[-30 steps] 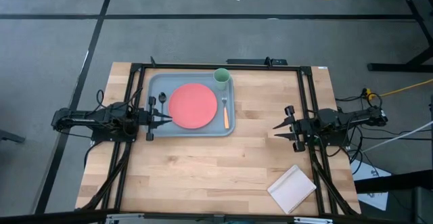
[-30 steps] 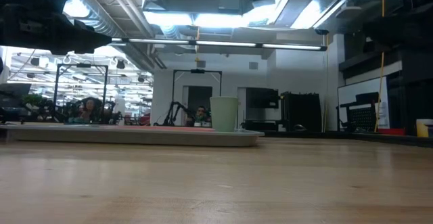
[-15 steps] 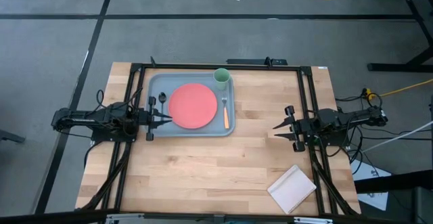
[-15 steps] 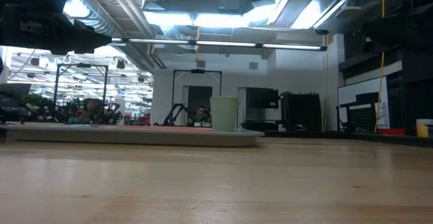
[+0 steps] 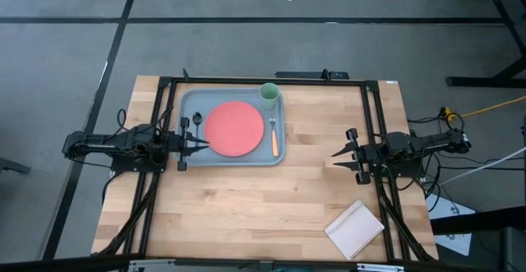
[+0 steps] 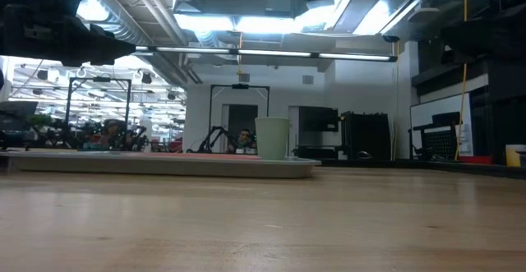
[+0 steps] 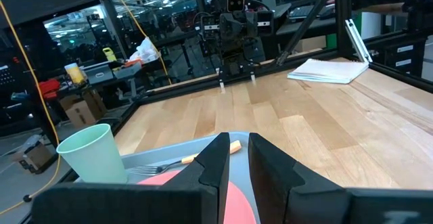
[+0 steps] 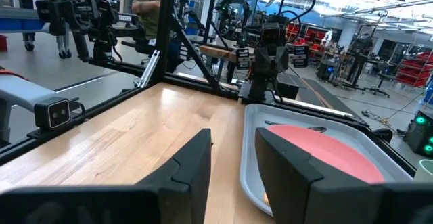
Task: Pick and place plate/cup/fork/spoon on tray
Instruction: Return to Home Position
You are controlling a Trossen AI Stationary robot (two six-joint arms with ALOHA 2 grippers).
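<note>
The grey-blue tray [image 5: 188,154] lies at the table's far left of centre. On it rest the coral plate [image 5: 234,127], the pale green cup [image 5: 269,94] upright in its far right corner, the orange-handled fork [image 5: 273,138] right of the plate, and the dark spoon [image 5: 197,123] left of it. My left gripper [image 5: 205,144] hangs over the tray's left part beside the plate's rim, its fingers a narrow gap apart and empty. My right gripper [image 5: 335,153] is right of the tray over bare table, open and empty.
A white notepad [image 5: 354,228] lies near the table's near right corner. Black frame rails [image 5: 374,108] run along the left, right and far sides. Bare wood stretches between the tray and the near edge. A person shows in the room behind, in the right wrist view [image 8: 150,7].
</note>
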